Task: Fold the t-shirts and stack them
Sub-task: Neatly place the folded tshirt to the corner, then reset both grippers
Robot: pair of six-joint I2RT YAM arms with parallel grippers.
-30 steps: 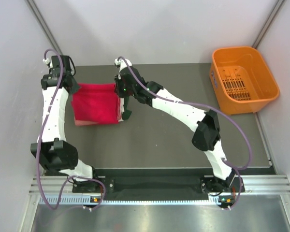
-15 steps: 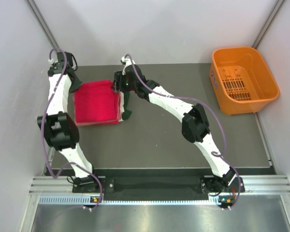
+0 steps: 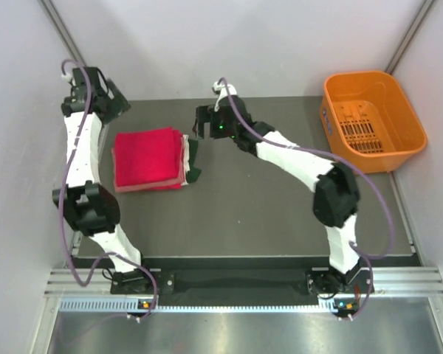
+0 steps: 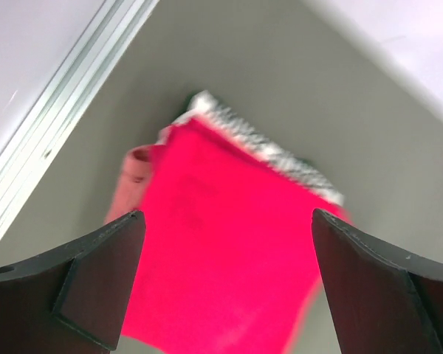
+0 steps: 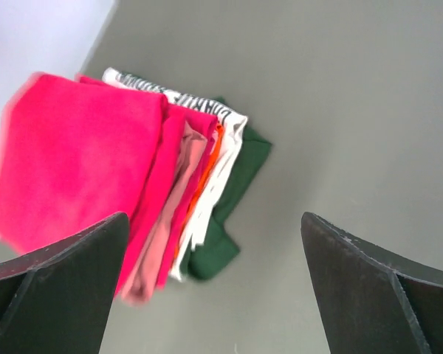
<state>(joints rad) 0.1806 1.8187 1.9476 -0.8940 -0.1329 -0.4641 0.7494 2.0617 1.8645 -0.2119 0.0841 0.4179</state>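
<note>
I am watching a folded stack (image 3: 149, 159) of t-shirts lying on the left part of the tabletop (image 3: 280, 199), towards the far side. The red t-shirt (image 3: 148, 155) is sitting on top, folded into a rough square. Under it the salmon pink t-shirt (image 5: 159, 251) is showing along the edges. The pale t-shirt (image 5: 223, 144), with dark print on it, is peeking out below that. The dark green t-shirt (image 5: 229, 214) is lying at the bottom and sticking out on the stack's right side.

The left pincer (image 4: 227, 217) is hanging above the far left corner of the tabletop, looking down on the stack. Its fingers are standing wide apart and gripping nothing. The right pincer (image 5: 214, 217) is hovering near the stack's far right corner, clear of the cloth. Its fingers are likewise spread apart and empty.

The orange basket (image 3: 373, 122) is sitting at the far right corner, well apart from the stack.
</note>
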